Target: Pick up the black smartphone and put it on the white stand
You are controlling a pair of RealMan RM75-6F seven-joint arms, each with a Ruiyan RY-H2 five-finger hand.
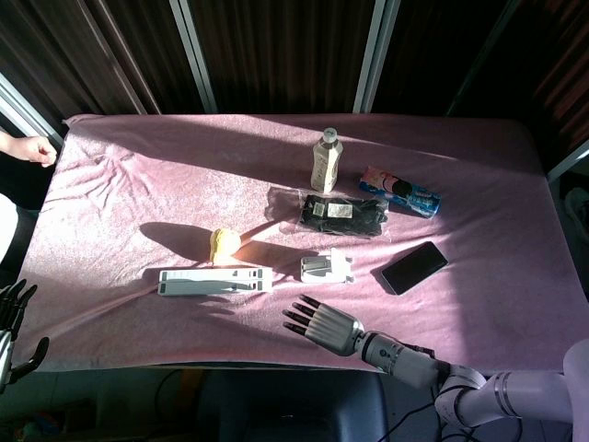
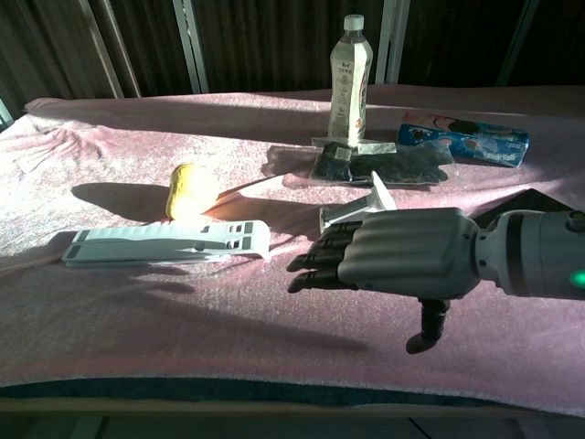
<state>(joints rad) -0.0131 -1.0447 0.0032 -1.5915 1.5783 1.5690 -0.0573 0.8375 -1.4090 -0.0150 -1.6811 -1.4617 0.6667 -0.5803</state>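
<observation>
Head view: black smartphone (image 1: 414, 268) flat on pink surface (image 1: 138, 203), right of white stand (image 1: 328, 268), apart from it. Right hand (image 1: 324, 325) rests at near edge below stand, fingers spread, holding nothing. Left hand (image 1: 13, 324) at far left edge, off surface, fingers apart, empty. Bottle (image 1: 327, 160) upright; black packet (image 1: 344, 215) beside it; blue packet (image 1: 399, 191); yellow object (image 1: 224, 244); long white bar (image 1: 215, 280).

Chest view: right hand (image 2: 395, 256) fills foreground, fingers extended, thumb down, on surface (image 2: 110, 146), blocking part of stand (image 2: 361, 207). Smartphone corner (image 2: 530, 203) behind wrist.

Right hand (image 1: 327, 324) resting, empty, fingers (image 2: 315, 265) spread; left hand (image 1: 11, 313) idle.
</observation>
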